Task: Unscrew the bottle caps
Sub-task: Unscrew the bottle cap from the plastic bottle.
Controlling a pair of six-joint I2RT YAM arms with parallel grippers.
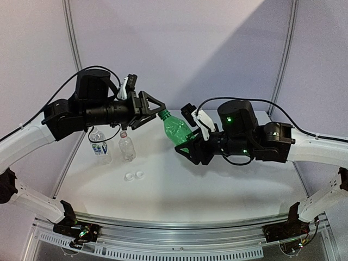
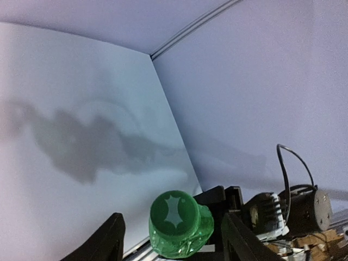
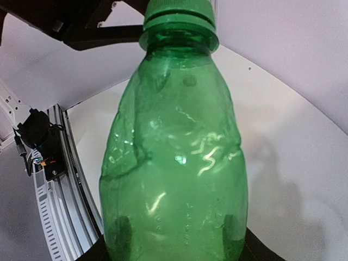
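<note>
My right gripper [image 1: 187,147] is shut on the lower body of the green bottle [image 1: 176,130] and holds it tilted above the table, neck toward the left arm. The bottle fills the right wrist view [image 3: 174,163], and the fingers [image 3: 119,234] show through its base. The green cap [image 1: 162,114] sits on its neck. My left gripper [image 1: 155,112] is open, with its fingers [image 2: 103,244] on either side of the cap [image 2: 174,212] and a gap on each side. Two white caps [image 1: 135,175] lie on the table.
The clear bottle with the blue-white label [image 1: 99,145] and the shorter clear unlabelled bottle [image 1: 126,147] stand upright at the left of the white table [image 1: 217,185], under the left arm. White walls enclose the back and sides. A metal rail [image 1: 174,242] runs along the near edge.
</note>
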